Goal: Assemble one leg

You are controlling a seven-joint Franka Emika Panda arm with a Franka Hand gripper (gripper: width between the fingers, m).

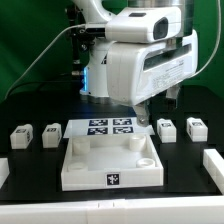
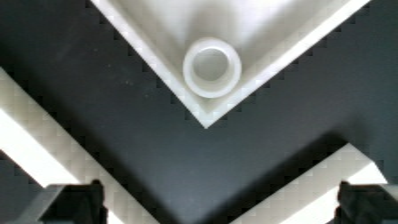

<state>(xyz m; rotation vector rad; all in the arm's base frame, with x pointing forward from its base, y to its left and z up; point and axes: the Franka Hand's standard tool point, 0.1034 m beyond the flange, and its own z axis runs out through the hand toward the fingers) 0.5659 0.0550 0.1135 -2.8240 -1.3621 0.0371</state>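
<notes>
The flat black table carries everything; near its front middle lies a large white square tray-like piece with raised walls; just behind it lies the marker board, thin and white; on the exterior view's left stand two small white plastic blocks with square tags, the outer left leg and the inner left leg, near each other but apart; on the exterior view's right stand the inner right leg and the outer right leg; a plain white block lies at the right edge, cut by the frame.
</notes>
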